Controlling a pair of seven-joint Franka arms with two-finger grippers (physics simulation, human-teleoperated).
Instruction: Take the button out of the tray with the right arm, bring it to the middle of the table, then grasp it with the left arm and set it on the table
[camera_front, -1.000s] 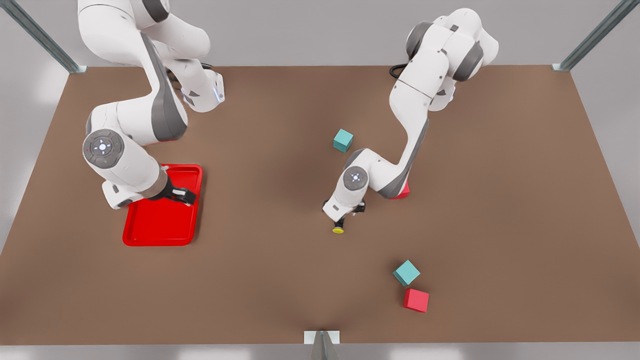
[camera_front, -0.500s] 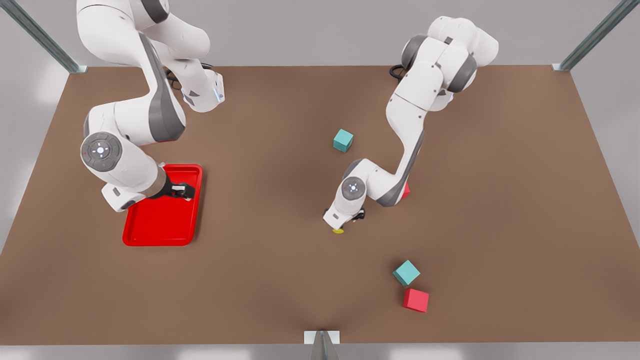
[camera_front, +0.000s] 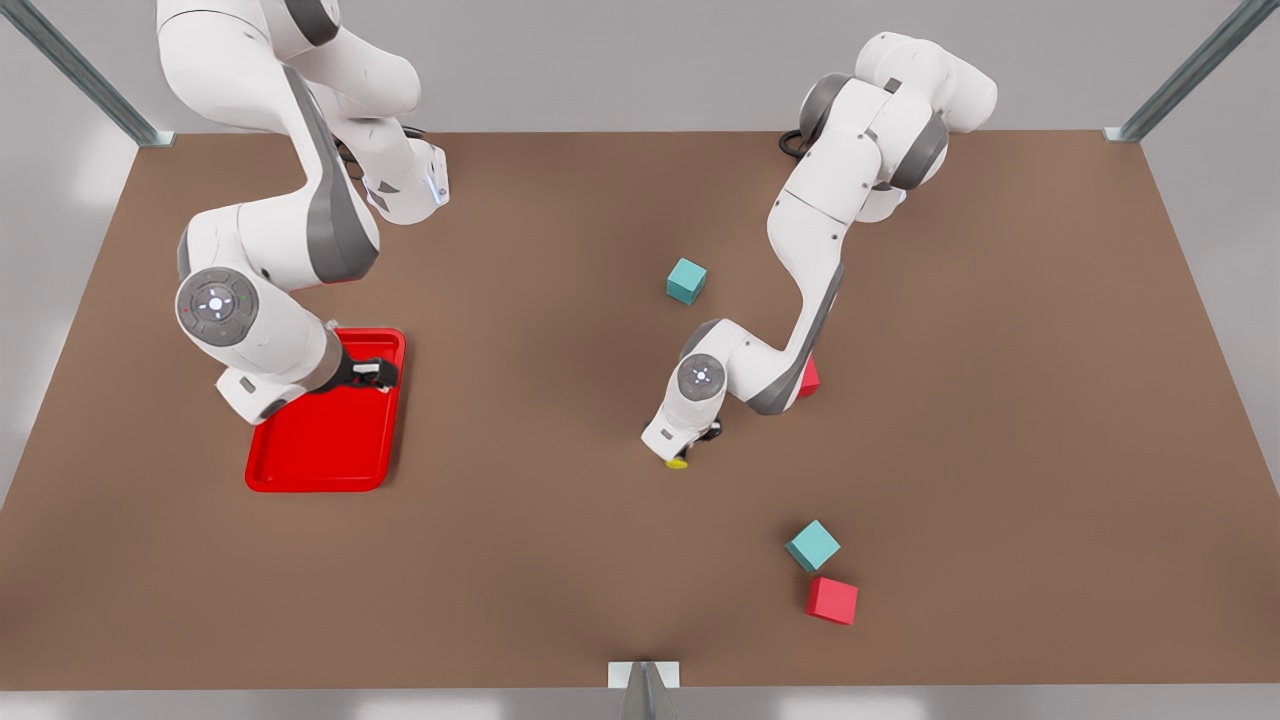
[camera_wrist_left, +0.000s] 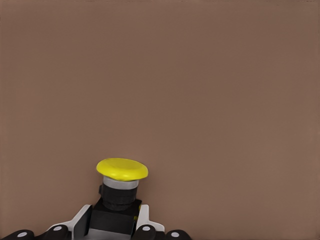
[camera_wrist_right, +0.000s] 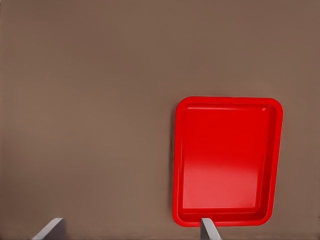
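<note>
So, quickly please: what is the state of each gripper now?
Left gripper: shut on the yellow button, low over the table.
Right gripper: open, empty, above the red tray.

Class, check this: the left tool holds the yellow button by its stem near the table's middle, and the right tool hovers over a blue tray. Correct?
Not quite. The tray is red, not blue, as the right wrist view shows. The rest stands: the left tool holds the button by its stem, and the right tool hovers over the tray.

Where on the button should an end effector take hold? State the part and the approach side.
On the button, grip the dark stem, coming from the end opposite the yellow cap: the cap is wide and domed, the stem narrower. The left end effector holds it so, mid-table. The right end effector waits open above the tray.
</note>
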